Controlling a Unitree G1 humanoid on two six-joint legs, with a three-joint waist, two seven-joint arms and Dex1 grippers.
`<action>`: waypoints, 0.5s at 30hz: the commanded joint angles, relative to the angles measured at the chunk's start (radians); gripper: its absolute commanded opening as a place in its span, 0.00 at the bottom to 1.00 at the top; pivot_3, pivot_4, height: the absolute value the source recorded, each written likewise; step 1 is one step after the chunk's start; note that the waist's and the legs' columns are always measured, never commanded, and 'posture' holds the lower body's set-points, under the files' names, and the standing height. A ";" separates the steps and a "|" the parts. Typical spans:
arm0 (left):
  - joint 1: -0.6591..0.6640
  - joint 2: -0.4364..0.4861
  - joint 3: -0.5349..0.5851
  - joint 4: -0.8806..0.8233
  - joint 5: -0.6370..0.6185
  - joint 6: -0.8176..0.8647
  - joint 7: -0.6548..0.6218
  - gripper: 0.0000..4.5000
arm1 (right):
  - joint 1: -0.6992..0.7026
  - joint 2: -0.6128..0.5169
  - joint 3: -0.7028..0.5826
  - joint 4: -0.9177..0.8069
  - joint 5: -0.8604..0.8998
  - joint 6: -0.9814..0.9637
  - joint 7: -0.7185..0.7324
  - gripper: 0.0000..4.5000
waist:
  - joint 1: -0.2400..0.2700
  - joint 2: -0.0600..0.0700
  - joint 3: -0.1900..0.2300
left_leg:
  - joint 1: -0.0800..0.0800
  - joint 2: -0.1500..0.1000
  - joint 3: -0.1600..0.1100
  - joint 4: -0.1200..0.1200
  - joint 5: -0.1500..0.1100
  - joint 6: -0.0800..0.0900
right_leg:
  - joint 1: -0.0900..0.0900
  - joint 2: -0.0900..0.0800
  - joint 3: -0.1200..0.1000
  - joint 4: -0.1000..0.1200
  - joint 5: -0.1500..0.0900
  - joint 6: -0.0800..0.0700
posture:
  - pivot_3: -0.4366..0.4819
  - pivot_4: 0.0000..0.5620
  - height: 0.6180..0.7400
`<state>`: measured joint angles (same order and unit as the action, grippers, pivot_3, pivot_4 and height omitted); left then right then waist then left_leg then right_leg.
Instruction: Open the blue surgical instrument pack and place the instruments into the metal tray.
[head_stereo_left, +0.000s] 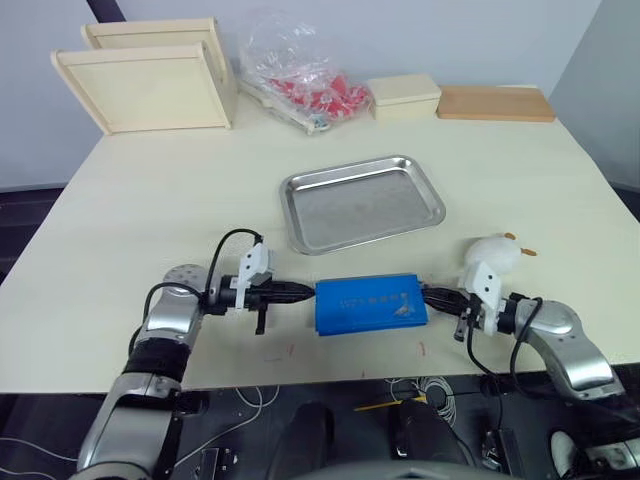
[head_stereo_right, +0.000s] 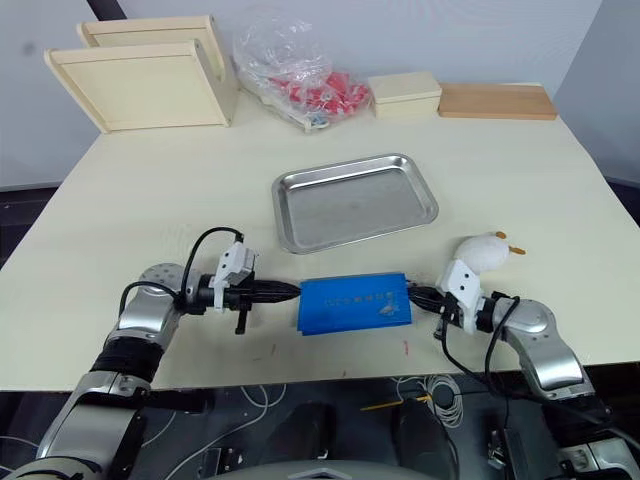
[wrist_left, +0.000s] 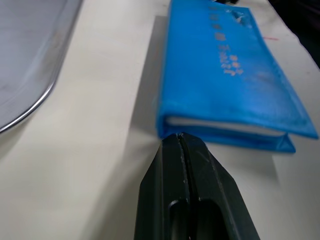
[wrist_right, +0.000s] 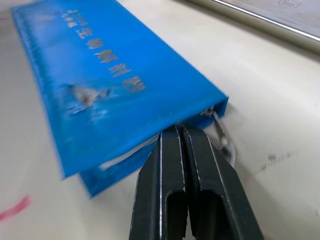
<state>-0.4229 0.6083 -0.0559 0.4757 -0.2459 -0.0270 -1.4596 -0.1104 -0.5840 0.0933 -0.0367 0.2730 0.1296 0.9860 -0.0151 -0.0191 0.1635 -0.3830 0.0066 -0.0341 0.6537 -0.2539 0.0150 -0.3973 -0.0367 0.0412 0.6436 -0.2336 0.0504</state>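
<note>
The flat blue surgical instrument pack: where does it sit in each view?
Left eye: flat blue rectangular pack, lower centre, between both grippers.
Right eye: lower centre.
Left wrist: upper right, beyond the shut fingers.
Right wrist: upper left.
Shared landmark: shiny steel tray, just beyond the pack.

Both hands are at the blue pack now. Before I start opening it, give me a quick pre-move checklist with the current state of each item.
1. Blue surgical instrument pack closed and flat on the table: ok.
2. Left hand at the pack's end, fingers shut, tips at the fold edge, not gripping it: ok for a nudge, not ok for a pull.
3. Right hand at the opposite end, fingers shut, tips against the open edge: whether they hold the flap, cannot tell.
4. Metal tray empty and just beyond the pack: ok.
5. Instruments: a bit of metal shows at the pack's corner; count cannot tell.
</note>
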 joint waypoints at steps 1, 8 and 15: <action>0.025 0.034 0.031 -0.058 -0.038 0.010 -0.013 0.00 | 0.024 -0.035 -0.062 -0.051 0.053 -0.020 0.044 0.02 | 0.000 0.000 0.000 | 0.000 0.000 0.000 0.000 0.000 0.000 | 0.000 0.000 0.000 0.000 0.000 0.000 | 0.48 0.27 1.00; 0.078 0.108 0.082 -0.221 -0.135 0.118 -0.035 0.00 | 0.070 -0.106 -0.134 -0.058 0.108 -0.122 0.165 0.17 | 0.001 0.000 0.000 | 0.000 0.002 0.000 0.000 0.000 0.000 | 0.000 0.000 0.000 0.000 0.000 0.000 | 0.48 0.27 1.00; 0.082 0.183 0.099 -0.381 -0.200 0.226 -0.046 0.26 | 0.048 -0.109 -0.101 0.015 0.065 -0.395 0.299 0.67 | 0.001 0.000 0.001 | 0.000 0.002 0.001 0.000 0.000 0.000 | 0.000 0.000 0.000 0.000 0.000 0.000 | 0.48 0.27 1.00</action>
<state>-0.3268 0.7670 0.0107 0.1750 -0.3997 0.1698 -1.4908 -0.0409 -0.6936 -0.0118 -0.0351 0.3572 -0.1456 1.2495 -0.0142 -0.0196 0.1647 -0.3830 0.0089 -0.0331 0.6538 -0.2539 0.0150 -0.3975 -0.0367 0.0410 0.6433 -0.2339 0.0506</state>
